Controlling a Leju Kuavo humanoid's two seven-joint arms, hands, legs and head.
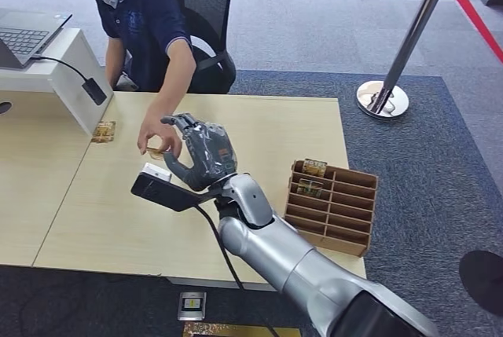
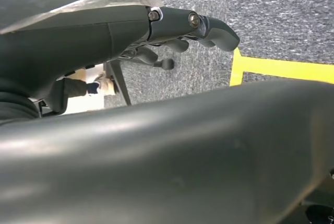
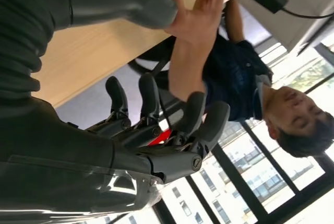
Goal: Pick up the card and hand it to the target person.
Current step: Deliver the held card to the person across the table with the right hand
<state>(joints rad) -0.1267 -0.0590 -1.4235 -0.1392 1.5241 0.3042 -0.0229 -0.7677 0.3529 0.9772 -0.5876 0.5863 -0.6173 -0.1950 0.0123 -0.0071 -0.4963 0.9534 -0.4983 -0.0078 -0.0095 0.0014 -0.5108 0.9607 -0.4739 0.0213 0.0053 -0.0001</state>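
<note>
Over the table: right hand (image 1: 199,152) raised above the light wood table (image 1: 89,211), palm turned toward the seated person (image 1: 145,23); fingers apart and only lightly curled, nothing held in them.
Right wrist view: same hand (image 3: 157,130), dark fingers (image 3: 150,96) spread with gaps between them, thumb well apart, no card in the grasp.
Card: a small gold-brown card (image 1: 156,152) pinched in the person's hand (image 1: 157,137), just in front of the robot's fingertips; whether it touches them, cannot tell.
Person's hand, wrist view: open palm and wrist (image 3: 197,20) close above the robot's fingers.
Left hand: hangs by the robot's body over grey carpet; fingers (image 2: 177,44) partly seen, whether spread or closed, cannot tell.
Other card: a second gold card (image 1: 104,132) lies flat on the table beside the white laptop stand (image 1: 65,78).
Rack: wooden slotted card holder (image 1: 332,205) near the table's right edge, cards (image 1: 313,168) upright in its rear compartments.
Floor: chrome stanchion base (image 1: 383,100) on the carpet, well apart from the table.
</note>
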